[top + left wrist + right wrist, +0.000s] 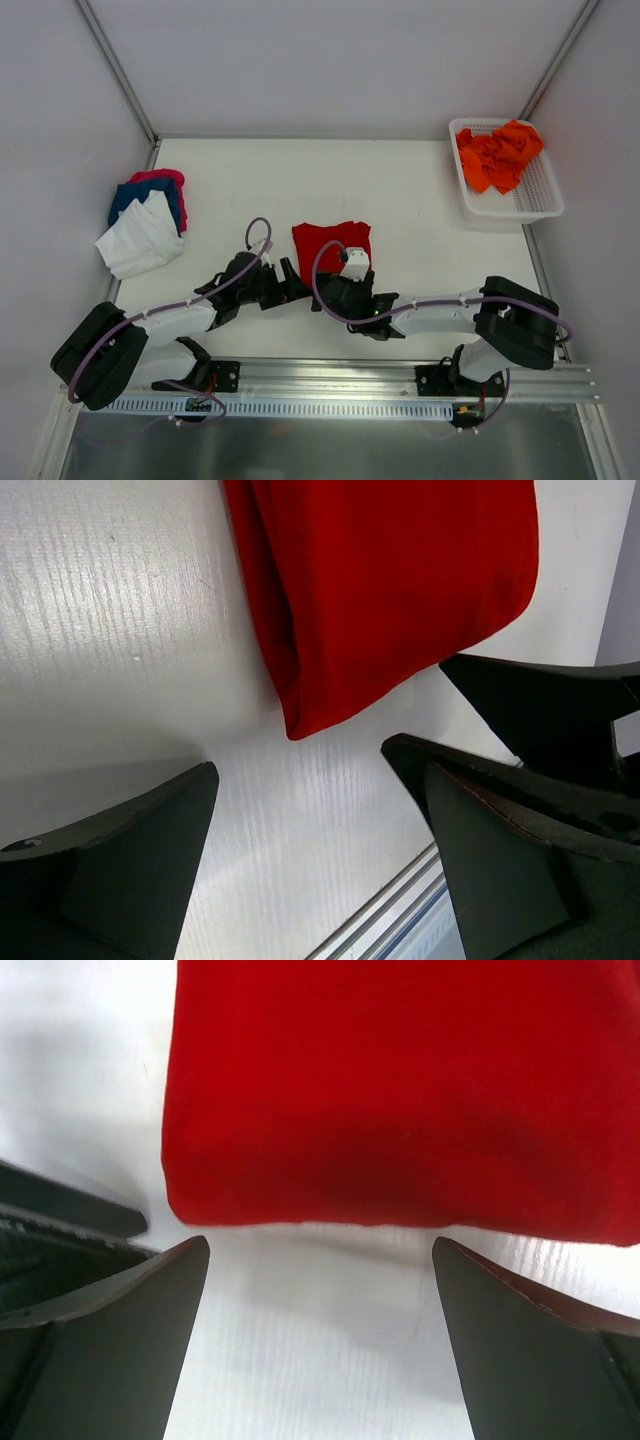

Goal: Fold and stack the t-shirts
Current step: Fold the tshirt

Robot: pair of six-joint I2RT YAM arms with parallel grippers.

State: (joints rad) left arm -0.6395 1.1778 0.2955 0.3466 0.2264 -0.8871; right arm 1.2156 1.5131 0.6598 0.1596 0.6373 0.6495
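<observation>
A deep red t-shirt [332, 243], folded into a flat rectangle, lies on the white table in the middle. It fills the top of the left wrist view [390, 590] and of the right wrist view [400, 1090]. My left gripper [292, 277] is open and empty by the shirt's near left corner [310, 820]. My right gripper [335, 285] is open and empty just short of the shirt's near edge [320, 1300]. Neither touches the cloth. A stack of white [140, 240], blue [135, 195] and pink [165, 178] t-shirts lies at the left. Orange t-shirts [498, 155] lie crumpled in the basket.
The white mesh basket [545, 200] stands at the back right corner. The metal rail [330, 385] with both arm bases runs along the near edge. The right gripper's finger [550, 700] shows close beside my left one. Grey walls enclose the table.
</observation>
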